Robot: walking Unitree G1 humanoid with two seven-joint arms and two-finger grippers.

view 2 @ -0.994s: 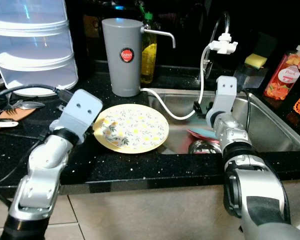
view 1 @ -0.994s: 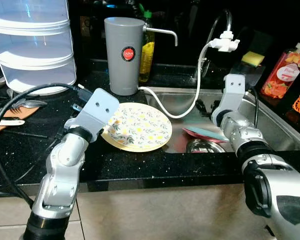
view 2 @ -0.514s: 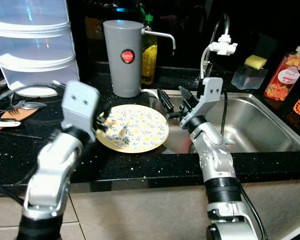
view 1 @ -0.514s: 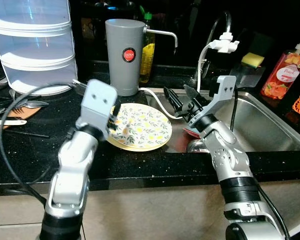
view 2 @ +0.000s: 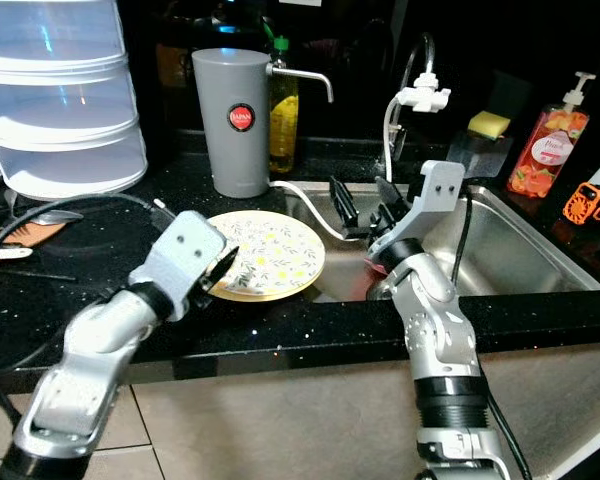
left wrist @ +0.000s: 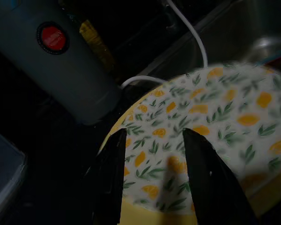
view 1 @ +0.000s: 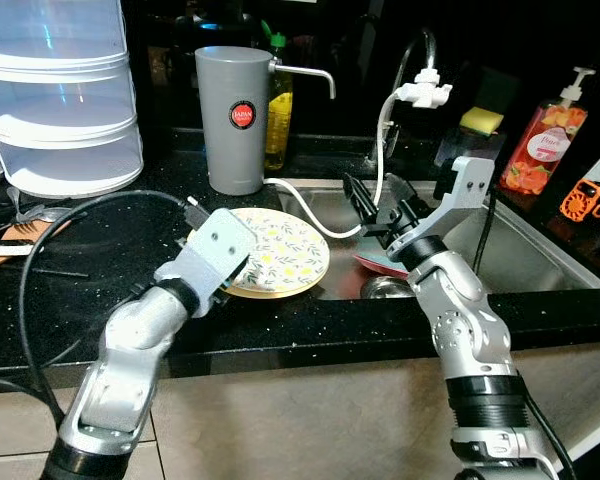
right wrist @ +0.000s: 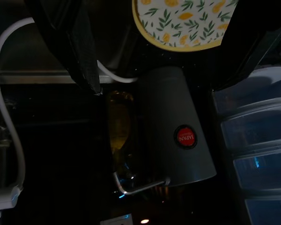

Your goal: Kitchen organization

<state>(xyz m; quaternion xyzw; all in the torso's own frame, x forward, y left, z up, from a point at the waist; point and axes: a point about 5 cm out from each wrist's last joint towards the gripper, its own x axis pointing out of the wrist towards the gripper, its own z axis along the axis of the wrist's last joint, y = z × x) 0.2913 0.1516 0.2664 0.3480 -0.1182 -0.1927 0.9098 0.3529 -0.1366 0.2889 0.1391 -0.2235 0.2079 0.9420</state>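
Note:
A yellow-rimmed plate with a leaf and lemon pattern lies on the black counter, right at the sink's left edge. My left gripper hovers over the plate's near-left rim. In the left wrist view its two black fingers stand open above the patterned plate, holding nothing. My right gripper hangs open over the left part of the sink, pointing back and left toward the grey dispenser, beside the white hose.
In the sink lie a red plate and a steel bowl. A grey dispenser, a yellow bottle and the faucet stand behind. A stacked clear container and cutlery are at left, a soap bottle at right.
My right arm has come up out of the sink and now points its spread fingers back and left toward the grey dispenser. My left gripper rose, then dropped back to the plate's rim. The camera shifted slightly.

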